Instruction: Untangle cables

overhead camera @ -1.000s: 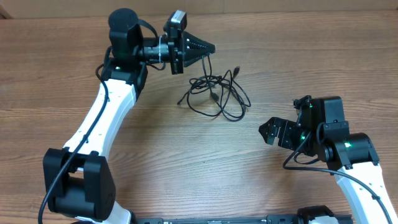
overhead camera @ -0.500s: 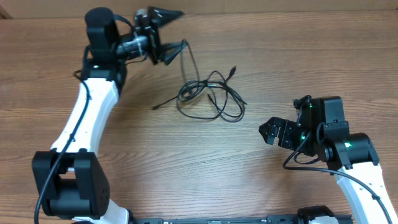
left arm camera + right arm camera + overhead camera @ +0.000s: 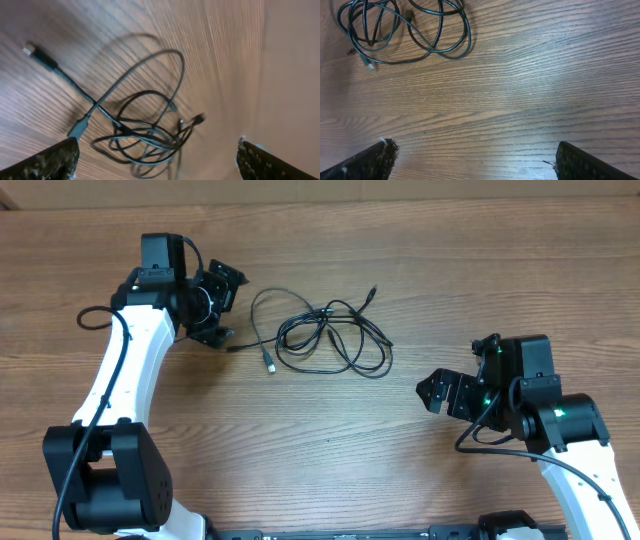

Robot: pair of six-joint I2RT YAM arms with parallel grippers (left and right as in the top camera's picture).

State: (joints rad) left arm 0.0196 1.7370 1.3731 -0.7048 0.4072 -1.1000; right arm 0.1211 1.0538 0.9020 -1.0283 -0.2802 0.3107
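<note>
The cables (image 3: pixel 330 338) lie as a loose bunch of thin black loops on the wooden table (image 3: pixel 330 450), mid-back. One strand arcs out to the left and ends in a plug (image 3: pixel 268 363); another plug (image 3: pixel 372 292) points toward the back. My left gripper (image 3: pixel 226 308) stands open just left of that strand, holding nothing. In the left wrist view the cables (image 3: pixel 142 132) appear blurred ahead of the open left gripper (image 3: pixel 156 150). My right gripper (image 3: pixel 432 392) is open, right of the bunch and apart from it. The right wrist view has the cables (image 3: pixel 405 30) at top left, far from the right gripper (image 3: pixel 472 150).
The thick black wires of the left arm (image 3: pixel 95 318) and the right arm (image 3: pixel 478 435) hang beside the arms. The table's back edge (image 3: pixel 400 200) meets a pale wall.
The left gripper opened and let go of a cable strand, then swung left and toward the front. The strand dropped onto the table, left of the bunch. The right arm stayed still.
</note>
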